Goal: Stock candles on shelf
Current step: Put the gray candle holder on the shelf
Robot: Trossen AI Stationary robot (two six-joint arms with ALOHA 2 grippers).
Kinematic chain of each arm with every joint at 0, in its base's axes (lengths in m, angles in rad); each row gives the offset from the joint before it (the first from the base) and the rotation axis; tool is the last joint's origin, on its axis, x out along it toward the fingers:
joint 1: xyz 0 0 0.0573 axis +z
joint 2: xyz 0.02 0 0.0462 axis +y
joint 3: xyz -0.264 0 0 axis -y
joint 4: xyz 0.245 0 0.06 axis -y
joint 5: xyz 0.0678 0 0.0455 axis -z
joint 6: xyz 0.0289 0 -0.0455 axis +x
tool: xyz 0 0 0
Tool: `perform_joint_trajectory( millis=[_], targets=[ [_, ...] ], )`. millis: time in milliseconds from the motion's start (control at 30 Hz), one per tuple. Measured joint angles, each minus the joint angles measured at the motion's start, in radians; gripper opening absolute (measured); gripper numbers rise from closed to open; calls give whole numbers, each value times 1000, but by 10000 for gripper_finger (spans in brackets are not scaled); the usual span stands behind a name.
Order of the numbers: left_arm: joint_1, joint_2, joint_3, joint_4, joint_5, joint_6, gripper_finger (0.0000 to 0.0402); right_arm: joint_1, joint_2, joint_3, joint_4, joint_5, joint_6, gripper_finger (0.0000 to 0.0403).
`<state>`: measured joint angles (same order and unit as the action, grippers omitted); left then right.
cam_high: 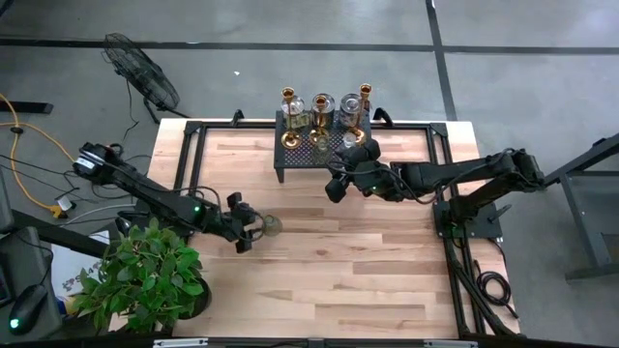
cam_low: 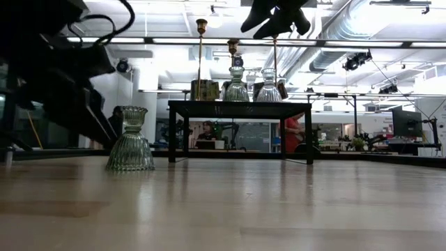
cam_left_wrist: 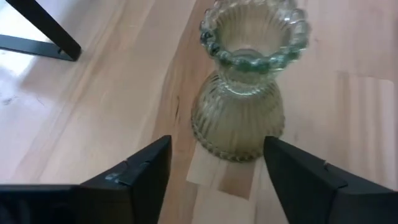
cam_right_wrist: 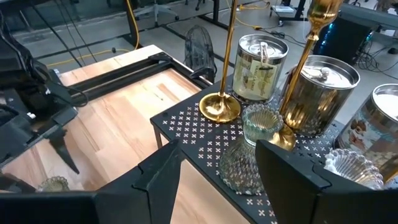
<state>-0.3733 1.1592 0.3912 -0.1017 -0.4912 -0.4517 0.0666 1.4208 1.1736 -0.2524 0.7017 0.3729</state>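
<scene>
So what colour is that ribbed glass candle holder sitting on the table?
The glass candle holder is a pale greenish-grey, see-through with vertical ribs; the left wrist view shows it best.

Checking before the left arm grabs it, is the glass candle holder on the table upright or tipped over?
Upright: the glass candle holder stands on its wide base, open rim up.

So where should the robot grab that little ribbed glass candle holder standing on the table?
Probably at the narrow waist of the glass candle holder, between its beaded rim and flared ribbed base. It stands upright on the table, and the left gripper is open right in front of it, so coming level from that side, one finger either side, suits it.
</scene>
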Motion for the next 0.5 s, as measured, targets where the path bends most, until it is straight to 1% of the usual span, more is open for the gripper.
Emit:
perform_joint_trajectory(
  millis=[133,233,500],
  targets=[
    [0,70,0,62,-20,-5,287,0,0,0,-11,0,0,199],
    [0,94,0,140,-16,28,307,0,0,0,-19,0,0,199],
    [0,100,0,283,-23,101,312,0,0,0,-30,0,15,199]
  ],
)
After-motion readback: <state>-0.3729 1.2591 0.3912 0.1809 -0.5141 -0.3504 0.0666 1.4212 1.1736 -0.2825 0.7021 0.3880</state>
